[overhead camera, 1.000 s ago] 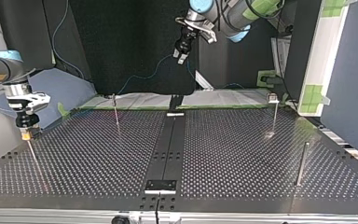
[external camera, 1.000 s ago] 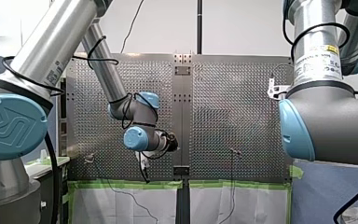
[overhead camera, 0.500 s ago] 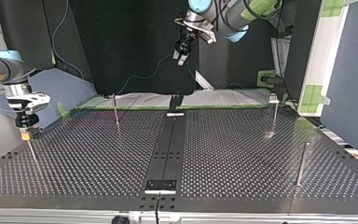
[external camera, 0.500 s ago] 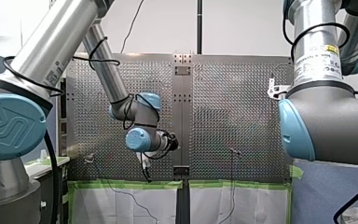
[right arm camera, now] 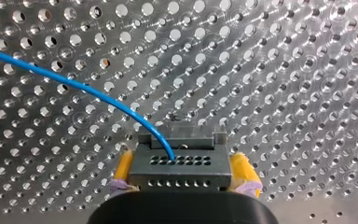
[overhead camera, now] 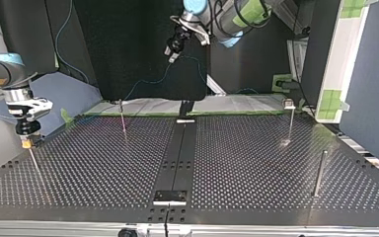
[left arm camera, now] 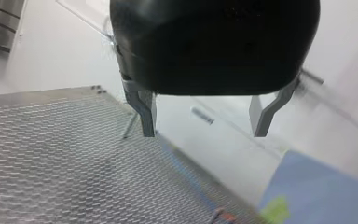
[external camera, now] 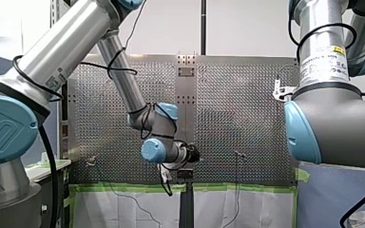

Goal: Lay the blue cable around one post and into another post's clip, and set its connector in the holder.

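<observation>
The blue cable (right arm camera: 74,84) is plugged into a small grey connector (right arm camera: 179,170) and trails from it toward ten o'clock over the perforated desk (right arm camera: 284,70). It is judged thin, light and limp, likely to sag or slip. The rigid connector is the surer hold, taken by its flat sides. It is clamped there between the yellow pads (right arm camera: 123,168) of the right end effector (right arm camera: 182,161). The left end effector (left arm camera: 203,126) is held high, spread wide and empty.
</observation>
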Controlling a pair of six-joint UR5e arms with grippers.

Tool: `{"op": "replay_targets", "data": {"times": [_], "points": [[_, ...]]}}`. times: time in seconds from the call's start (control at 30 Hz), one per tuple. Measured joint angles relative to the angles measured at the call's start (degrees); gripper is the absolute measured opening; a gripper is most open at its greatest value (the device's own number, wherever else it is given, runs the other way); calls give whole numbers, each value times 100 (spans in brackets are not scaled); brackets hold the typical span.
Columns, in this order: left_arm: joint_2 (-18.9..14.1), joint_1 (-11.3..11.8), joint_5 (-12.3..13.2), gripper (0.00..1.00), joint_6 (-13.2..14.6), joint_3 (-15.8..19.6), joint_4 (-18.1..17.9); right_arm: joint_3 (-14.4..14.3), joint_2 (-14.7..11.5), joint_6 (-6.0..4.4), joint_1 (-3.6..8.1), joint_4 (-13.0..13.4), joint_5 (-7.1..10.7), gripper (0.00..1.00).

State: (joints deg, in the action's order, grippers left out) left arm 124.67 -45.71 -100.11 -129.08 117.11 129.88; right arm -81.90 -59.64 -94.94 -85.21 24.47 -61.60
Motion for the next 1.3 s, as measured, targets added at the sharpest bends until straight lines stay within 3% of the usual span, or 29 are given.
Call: {"op": "replay_targets", "data": {"times": [0.47, 1.03, 1.3], "points": [[698, -627, 229, 100, -697, -697, 684, 0, 2, 0, -6, 3, -2, 80], [1519, -494, 217, 100, -1519, -1519, 786, 1, 1, 0, -13, 7, -8, 80], [1857, -499, 275, 100, -1857, -1858, 996, 2, 4, 0, 3, 7, -16, 80]]}}
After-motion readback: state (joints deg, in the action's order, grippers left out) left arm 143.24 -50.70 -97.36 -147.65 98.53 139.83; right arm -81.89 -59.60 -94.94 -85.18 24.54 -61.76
